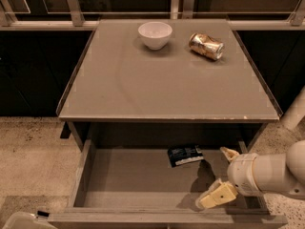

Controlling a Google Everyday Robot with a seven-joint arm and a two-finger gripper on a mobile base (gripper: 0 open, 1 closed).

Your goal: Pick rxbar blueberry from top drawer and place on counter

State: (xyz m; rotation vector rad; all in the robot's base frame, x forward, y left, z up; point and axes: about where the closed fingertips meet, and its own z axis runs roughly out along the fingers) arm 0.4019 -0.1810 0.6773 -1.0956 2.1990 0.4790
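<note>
The rxbar blueberry (pixel 185 155), a dark flat bar with pale lettering, lies on the bottom of the open top drawer (pixel 128 182), near its back and right of centre. My gripper (pixel 222 174) is inside the drawer at its right side, just right of the bar and a little nearer the front. It is open and empty, with one pale fingertip (pixel 229 152) near the bar's right end and the other fingertip (pixel 215 195) lower down. The counter (pixel 143 85) is above the drawer.
A white bowl (pixel 155 35) and a gold-and-white can (pixel 206 46) lying on its side are at the back of the counter. A rail with dark panels runs behind it. Speckled floor lies on both sides. A pale object (pixel 21 221) shows at the bottom left.
</note>
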